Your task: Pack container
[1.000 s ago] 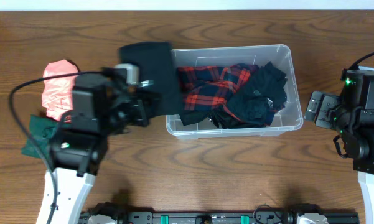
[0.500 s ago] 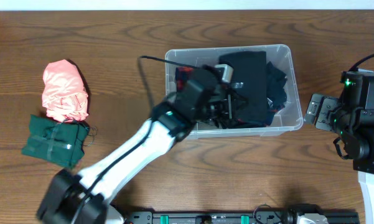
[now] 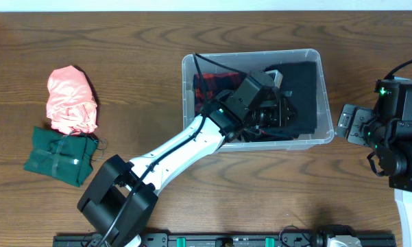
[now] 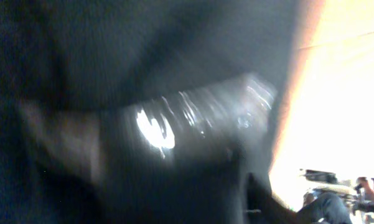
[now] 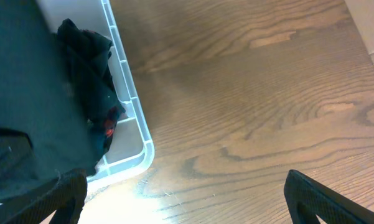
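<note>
**Item: container** (image 3: 308, 143). Clear rectangular plastic bin with rounded corners. It is set on the wooden table (image 3: 123, 41), right of centre, with its long sides running left to right. One near corner is also seen in the right wrist view (image 5: 137, 146).

**Handling (judged).** The bin is taken to be light, thin-walled and fairly stiff, with slick sides. It is likely to slide on the wood if pushed, so a hold is best taken on the rim or a long wall. The contents are soft, limp and light, and are best pinched at a fold and pressed down flat.

**Contents.**
- A red-and-black plaid garment (image 3: 209, 81) is bunched at the left end.
- A black garment (image 3: 307, 89) is spread over the right half and covers what lies below it.
- A crumpled dark piece (image 5: 87, 56) is seen against the end wall. It cannot be told whether this is a separate item.

The bin is judged to be well filled.

**Outside the bin.**
- A pink garment (image 3: 70, 99) lies at the far left of the table.
- A folded green cloth (image 3: 58, 154) lies just in front of the pink garment, and the two are touching or nearly so.

Both are judged not yet packed.

**Tools.**
- The left gripper (image 3: 280, 110) is held above the bin, over the black garment. The left wrist view is filled with blurred dark cloth, so neither the opening of the jaws nor any grip on the cloth can be told.
- The right gripper (image 5: 187, 202) is held beside the bin's right end, clear of it. Its fingertips (image 5: 314, 196) are spread wide with nothing between them.
</note>
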Motion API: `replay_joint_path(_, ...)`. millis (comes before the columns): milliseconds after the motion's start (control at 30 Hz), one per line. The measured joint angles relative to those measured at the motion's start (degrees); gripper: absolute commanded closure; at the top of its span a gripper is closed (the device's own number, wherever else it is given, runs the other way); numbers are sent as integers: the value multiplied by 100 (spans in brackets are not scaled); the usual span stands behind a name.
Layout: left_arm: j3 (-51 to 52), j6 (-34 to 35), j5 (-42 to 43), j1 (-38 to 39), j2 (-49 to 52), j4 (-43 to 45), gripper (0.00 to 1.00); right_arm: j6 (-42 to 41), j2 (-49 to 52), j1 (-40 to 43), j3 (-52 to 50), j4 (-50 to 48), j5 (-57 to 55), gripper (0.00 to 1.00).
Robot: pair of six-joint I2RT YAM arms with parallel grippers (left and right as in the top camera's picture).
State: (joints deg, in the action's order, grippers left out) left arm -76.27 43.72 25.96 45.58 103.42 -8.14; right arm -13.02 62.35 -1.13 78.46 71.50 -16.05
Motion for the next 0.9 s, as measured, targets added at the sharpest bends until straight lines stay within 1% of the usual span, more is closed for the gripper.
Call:
replay_joint_path(200, -28, -619, -42, -323, -13, -737, 2, 2, 0, 0, 0, -2, 26, 1)
replay_joint_path(233, -31, -772, -37, -396, -37, -852, 2, 28, 0, 0, 0, -50, 122, 3)
replay_joint_path(300, -31, -1034, -46, -533, -138, -1064, 2, 247, 0, 0, 0, -234, 498, 13)
replay_joint_path(400, -31, -1414, -295, -837, -564, -1582, 2, 634, 28, 0, -4, -551, 1231, 34)
replay_joint_path(467, -31, -1593, -614, -1106, -1040, -1950, 2, 833, 96, -11, -4, -675, 1574, 43)
replay_joint_path(600, -55, -1801, -1311, -1746, -2190, -2830, 2, 1132, 494, -199, -9, -911, 2048, 57)
replay_joint_path(667, -94, -1847, -1609, -2140, -2682, -3307, 2, 1228, 833, -398, -44, -1049, 2223, 60)
replay_joint_path(733, -114, -1873, -1888, -2583, -3040, -3762, 2, 1270, 1231, -597, -127, -1207, 2339, 60)
replay_joint_path(833, -127, -1888, -2118, -3180, -3217, -4323, 2, 1287, 1899, -833, -273, -1379, 2424, 60)
replay_joint_path(900, -125, -1915, -2214, -3574, -3189, -4693, 2, 1263, 2376, -935, -398, -1451, 2422, 62)
